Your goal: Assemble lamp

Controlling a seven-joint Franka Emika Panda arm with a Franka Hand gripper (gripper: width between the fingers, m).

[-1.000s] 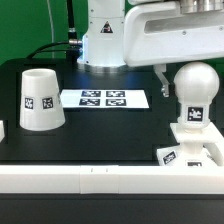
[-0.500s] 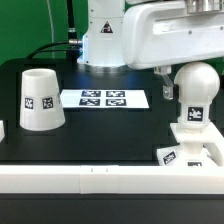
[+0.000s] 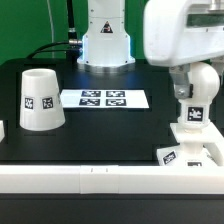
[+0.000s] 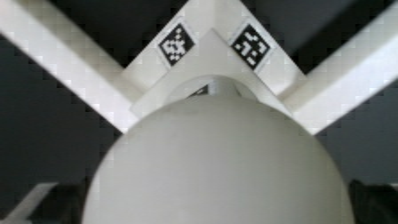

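1. Exterior view: bulb (image 3: pixel 201 88) upright on base (image 3: pixel 190 152) at the exterior view's right, shade (image 3: pixel 41 100) well apart at its left. Gripper (image 3: pixel 184 85) by the bulb head; can't tell if gripping.
2. Wrist view: staring down at bulb's round head (image 4: pixel 222 165), tags (image 4: pixel 176 45) beyond.

With the marker board (image 3: pixel 104 98) as the centre of my dial in the exterior view, the shade (image 3: pixel 40 100) stands on the table (image 3: pixel 110 130) at nine o'clock, apart from the board. My pedestal (image 3: pixel 105 45) sits at twelve, behind it. At four o'clock the bulb (image 3: pixel 198 88) stands upright on the base (image 3: pixel 205 152), just behind the front rail (image 3: pixel 90 178). My arm (image 3: pixel 180 35) hangs over the bulb.
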